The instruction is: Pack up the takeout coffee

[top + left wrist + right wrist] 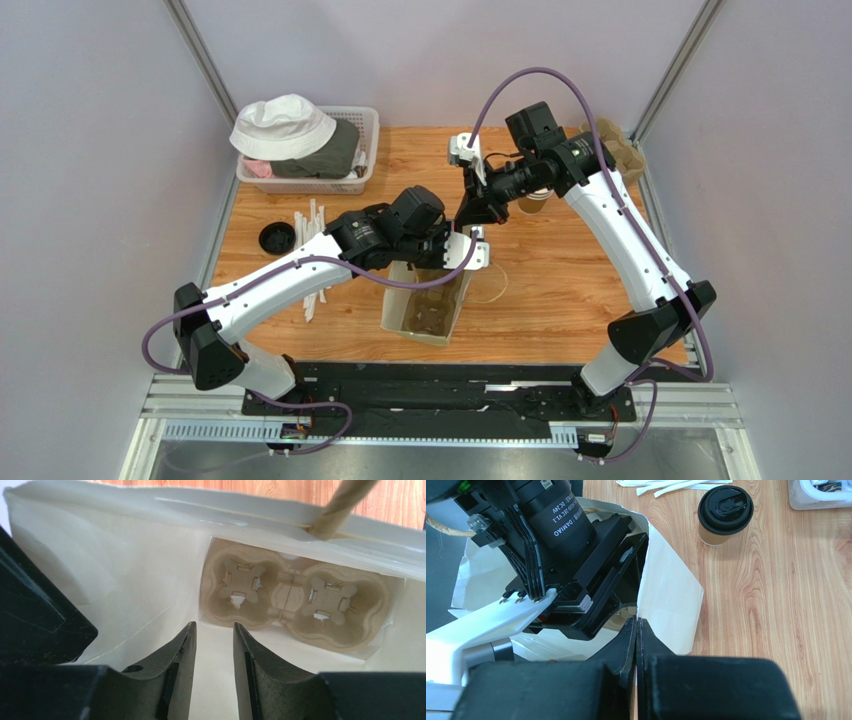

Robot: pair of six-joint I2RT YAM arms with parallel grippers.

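Note:
The takeout coffee [725, 512], a small tan cup with a black lid, stands upright on the wooden table beyond the bag; from above the takeout coffee [534, 204] is mostly hidden under my left arm. The paper bag [425, 312] stands open in the middle. My right gripper [636, 621] is shut on the bag's rim [661, 570]. My left gripper [214, 626] reaches into the bag's mouth, open, with nothing between its fingers. A moulded pulp cup tray [295, 600] lies on the bag's bottom, both hollows bare.
A flat black disc [276, 238] and several white paper-wrapped sticks [315, 250] lie left of the bag. At the back left a white basket [365, 120] holds a white hat and clothes. Crumpled brown paper [622, 150] sits at the back right. The bag's twine handle [345, 502] crosses above.

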